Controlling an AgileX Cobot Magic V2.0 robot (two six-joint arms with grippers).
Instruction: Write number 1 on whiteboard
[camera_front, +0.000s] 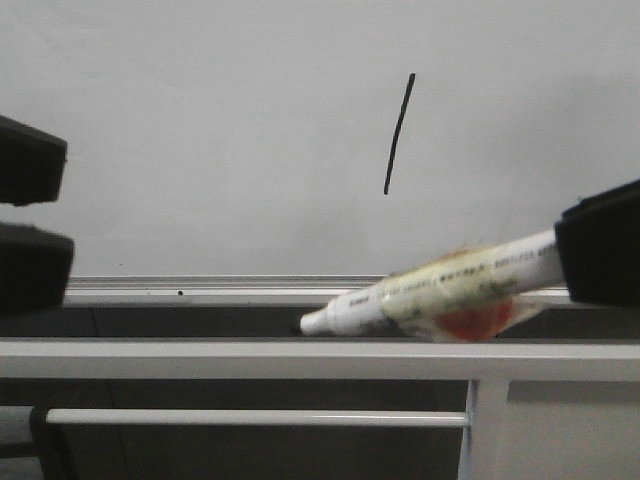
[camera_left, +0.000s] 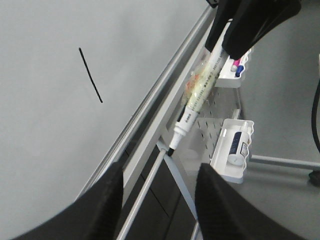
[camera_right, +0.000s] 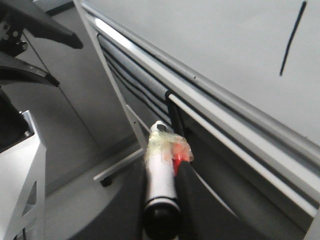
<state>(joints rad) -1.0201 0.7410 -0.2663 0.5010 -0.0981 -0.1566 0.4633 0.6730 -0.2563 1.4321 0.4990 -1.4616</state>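
Whiteboard (camera_front: 200, 130), one, pale and glossy, silver rail below. Number 1 (camera_front: 399, 133), one: thin black stroke, slightly slanted, on the board's upper middle. Marker (camera_front: 440, 290), one, taped, held in right gripper (camera_front: 598, 245), tip off the board, before the rail. Left gripper (camera_left: 160, 200) spread wide, holding nothing. Grey frame bars (camera_front: 250, 358) beneath.

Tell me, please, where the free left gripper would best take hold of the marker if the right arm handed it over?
Probably the bare white barrel just behind the tip end, since the right gripper already covers the rear of the marker and crinkled tape wraps its middle. The marker lies nearly level, tip toward the left gripper, so coming from that side with fingers across the barrel seems simplest.
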